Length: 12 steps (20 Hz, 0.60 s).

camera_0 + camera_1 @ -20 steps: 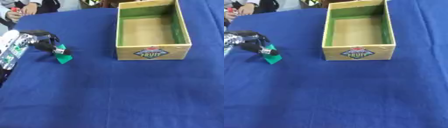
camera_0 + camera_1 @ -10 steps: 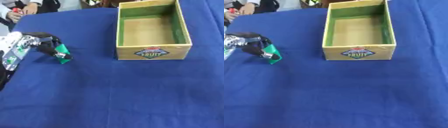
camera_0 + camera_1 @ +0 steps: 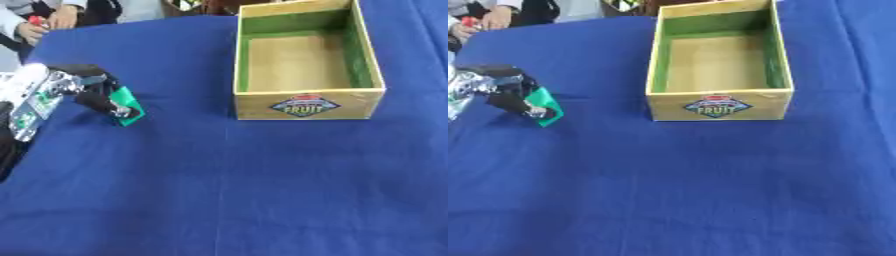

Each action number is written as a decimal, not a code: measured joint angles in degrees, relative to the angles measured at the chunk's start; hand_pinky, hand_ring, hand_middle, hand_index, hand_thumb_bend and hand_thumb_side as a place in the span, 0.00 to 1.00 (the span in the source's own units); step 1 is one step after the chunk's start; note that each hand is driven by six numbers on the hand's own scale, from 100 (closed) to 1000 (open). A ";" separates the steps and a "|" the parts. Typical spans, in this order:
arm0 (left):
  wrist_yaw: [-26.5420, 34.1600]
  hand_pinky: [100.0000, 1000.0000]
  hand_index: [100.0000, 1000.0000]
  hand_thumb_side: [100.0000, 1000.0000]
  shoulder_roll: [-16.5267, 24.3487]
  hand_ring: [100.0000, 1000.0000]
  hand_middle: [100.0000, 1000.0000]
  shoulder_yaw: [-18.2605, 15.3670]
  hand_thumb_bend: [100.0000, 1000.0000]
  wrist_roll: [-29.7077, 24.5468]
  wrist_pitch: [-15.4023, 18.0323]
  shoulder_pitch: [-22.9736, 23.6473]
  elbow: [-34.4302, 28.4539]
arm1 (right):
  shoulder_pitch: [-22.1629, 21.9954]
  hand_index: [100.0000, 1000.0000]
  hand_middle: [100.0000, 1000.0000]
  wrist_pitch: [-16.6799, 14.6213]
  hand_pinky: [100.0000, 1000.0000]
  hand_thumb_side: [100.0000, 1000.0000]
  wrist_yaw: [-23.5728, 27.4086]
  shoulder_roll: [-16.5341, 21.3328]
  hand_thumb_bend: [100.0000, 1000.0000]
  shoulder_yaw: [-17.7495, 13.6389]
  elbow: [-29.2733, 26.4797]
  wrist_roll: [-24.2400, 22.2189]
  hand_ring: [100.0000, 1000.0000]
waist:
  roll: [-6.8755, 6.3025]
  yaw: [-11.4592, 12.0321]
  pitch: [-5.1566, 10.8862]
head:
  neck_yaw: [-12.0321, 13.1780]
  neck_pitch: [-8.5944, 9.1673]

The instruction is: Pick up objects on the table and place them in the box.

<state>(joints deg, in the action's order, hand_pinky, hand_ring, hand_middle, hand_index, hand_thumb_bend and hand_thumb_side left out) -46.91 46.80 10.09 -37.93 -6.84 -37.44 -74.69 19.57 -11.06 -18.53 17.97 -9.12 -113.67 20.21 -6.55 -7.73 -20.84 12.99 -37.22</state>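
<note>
At the left of the blue worktop [image 3: 262,190], the left hand [image 3: 83,92] curls its fingers [image 3: 112,106] around a green object [image 3: 129,105], well apart from the box [image 3: 302,62] just right of centre.

We cannot make out what the green object [image 3: 129,106] is: we see only a flat green shape to the left of the box [image 3: 303,106], and the curled fingers of the left hand [image 3: 98,95] cover its left side. We cannot tell whether its lower corner touches the blue cloth [image 3: 262,190] or hangs just above it. The left arm [image 3: 26,105] is cut off by the left edge in both views. The far end of the box runs out past the top edge. The label [image 3: 304,105] on its near wall reads "FRUIT"; the smaller print and the emblem above it are too blurred for us to read.
</note>
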 measured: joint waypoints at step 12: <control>1.57 0.02 0.54 0.48 -0.50 0.40 0.35 0.29 0.00 3.07 -0.27 -0.22 0.58 | -0.17 0.76 0.67 0.30 0.73 0.91 0.00 -0.01 0.00 -0.02 0.00 0.65 0.80 | 0.00 -0.36 0.00 | 0.21 0.00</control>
<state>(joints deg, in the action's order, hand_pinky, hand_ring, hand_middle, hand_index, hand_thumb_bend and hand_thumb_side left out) -45.34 46.30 10.38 -34.86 -7.10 -37.65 -74.12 19.40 -10.76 -18.53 17.95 -9.15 -113.67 20.86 -6.55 -8.09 -20.84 13.20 -37.22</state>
